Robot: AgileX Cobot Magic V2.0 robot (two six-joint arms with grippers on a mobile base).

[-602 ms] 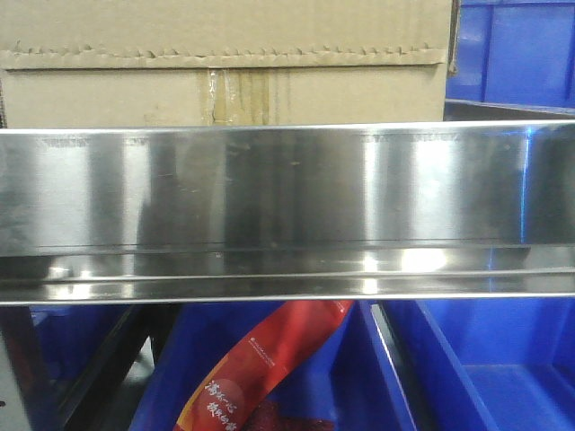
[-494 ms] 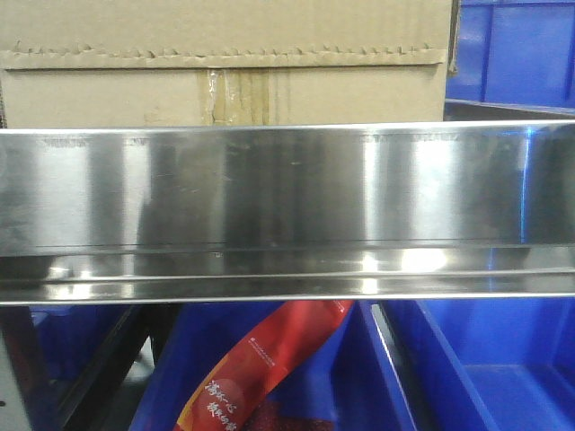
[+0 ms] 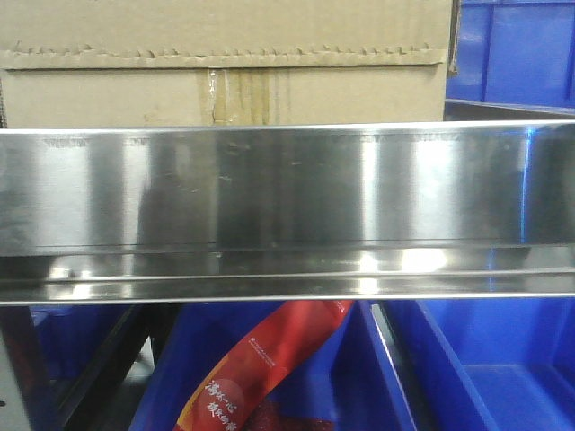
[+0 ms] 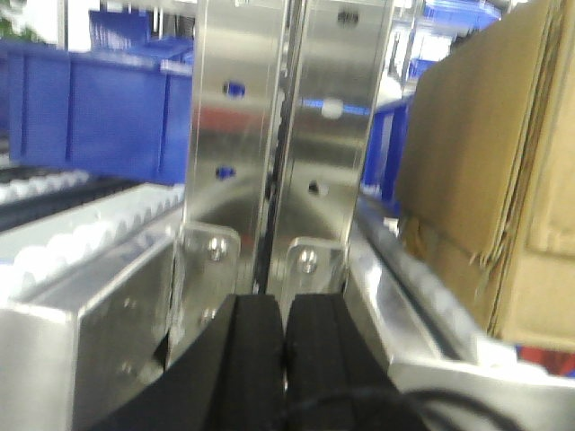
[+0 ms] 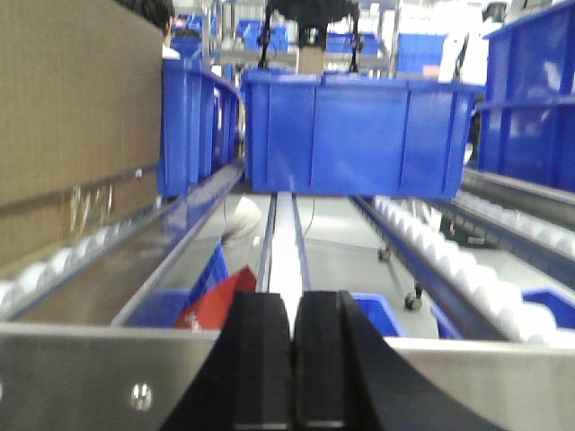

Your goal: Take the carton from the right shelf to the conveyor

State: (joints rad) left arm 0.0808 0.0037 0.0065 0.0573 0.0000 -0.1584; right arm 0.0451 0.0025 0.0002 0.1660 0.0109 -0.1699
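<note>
The brown carton (image 3: pixel 225 63) sits on the steel shelf (image 3: pixel 287 206), its lower part hidden behind the wide reflective front rail; a serrated tape strip and a stained vertical patch show on its face. In the left wrist view the carton (image 4: pixel 485 180) stands to the right of my left gripper (image 4: pixel 286 314), whose black fingers are pressed together with nothing between them, facing a steel upright (image 4: pixel 287 135). In the right wrist view the carton (image 5: pixel 76 117) is at the left, apart from my right gripper (image 5: pixel 293 314), also shut and empty. The conveyor is out of view.
Blue plastic bins (image 3: pixel 503 359) sit below the shelf, one holding a red packet (image 3: pixel 260 368). Another blue bin (image 5: pixel 359 135) stands ahead on the roller rack, with white rollers (image 5: pixel 449 260) at the right and more bins (image 4: pixel 99 108) at the left.
</note>
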